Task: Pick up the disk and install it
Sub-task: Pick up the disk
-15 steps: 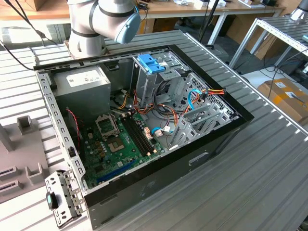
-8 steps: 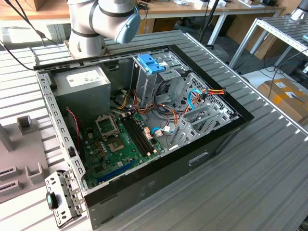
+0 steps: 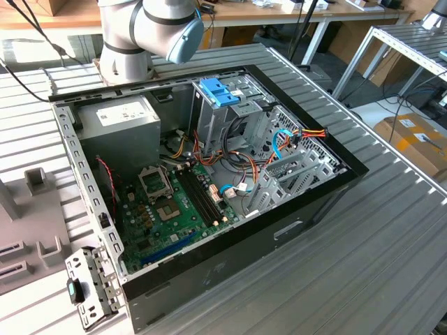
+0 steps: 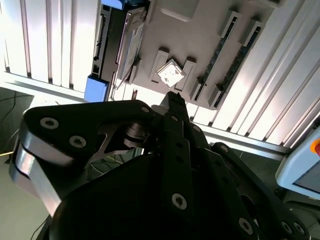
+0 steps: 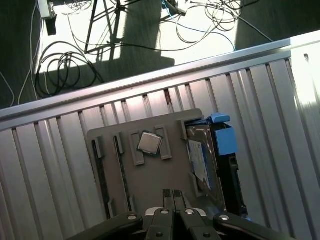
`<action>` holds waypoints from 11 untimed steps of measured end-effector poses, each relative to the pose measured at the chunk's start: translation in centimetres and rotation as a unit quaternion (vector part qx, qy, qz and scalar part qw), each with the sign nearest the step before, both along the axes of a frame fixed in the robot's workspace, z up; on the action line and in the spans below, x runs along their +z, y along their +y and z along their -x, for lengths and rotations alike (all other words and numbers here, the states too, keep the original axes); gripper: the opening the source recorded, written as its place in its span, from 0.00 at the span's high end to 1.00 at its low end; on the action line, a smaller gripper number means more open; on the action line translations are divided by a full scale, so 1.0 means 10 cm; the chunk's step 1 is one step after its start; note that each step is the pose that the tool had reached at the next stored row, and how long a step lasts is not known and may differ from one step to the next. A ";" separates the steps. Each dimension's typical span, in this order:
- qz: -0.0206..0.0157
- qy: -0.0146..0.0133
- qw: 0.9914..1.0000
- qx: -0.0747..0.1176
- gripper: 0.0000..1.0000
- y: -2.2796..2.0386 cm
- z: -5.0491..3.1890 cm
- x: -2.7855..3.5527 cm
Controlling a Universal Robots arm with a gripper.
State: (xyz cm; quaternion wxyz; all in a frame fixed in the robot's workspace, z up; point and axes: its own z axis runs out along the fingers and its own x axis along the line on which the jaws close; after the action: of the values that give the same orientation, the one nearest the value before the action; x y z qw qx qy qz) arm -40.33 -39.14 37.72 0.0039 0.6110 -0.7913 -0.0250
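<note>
The disk (image 5: pixel 202 156) stands on its edge in a slot of a grey holder plate (image 5: pixel 165 175) in both wrist views, its white label facing the plate's middle and a blue rail (image 5: pixel 225 138) on its outer side. In the second wrist view the disk (image 4: pixel 131 44) sits beside the same plate (image 4: pixel 200 40). My gripper (image 5: pixel 173 192) hovers above the plate's near edge, a little to the side of the disk, fingers shut together and holding nothing. Its black fingertips (image 4: pixel 173 97) point at the plate.
The plate also holds a square processor chip (image 5: pixel 149 143) and memory sticks (image 5: pixel 99 165) in slots. In the exterior view an open computer case (image 3: pixel 209 230) lies on the ribbed metal table (image 3: pixel 391 230), with a blue drive tray (image 3: pixel 218 91), a grey power supply (image 3: pixel 119 120) and cables. Cables lie on the floor (image 5: pixel 65 70).
</note>
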 end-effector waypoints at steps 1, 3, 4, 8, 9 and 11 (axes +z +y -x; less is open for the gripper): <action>0.000 0.000 1.000 0.002 0.89 0.000 0.000 0.000; 0.000 0.000 1.000 0.006 0.89 0.000 0.000 0.000; 0.000 0.000 1.000 0.009 0.89 0.000 0.000 0.000; 0.000 0.000 1.000 0.020 0.89 0.000 0.000 0.000; 0.000 0.000 1.000 0.022 0.89 0.000 0.000 0.000; 0.000 0.000 1.000 0.027 0.89 0.000 0.000 0.000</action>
State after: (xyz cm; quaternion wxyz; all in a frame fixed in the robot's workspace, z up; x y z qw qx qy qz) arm -40.33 -39.14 37.72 0.0045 0.6318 -0.7747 -0.0249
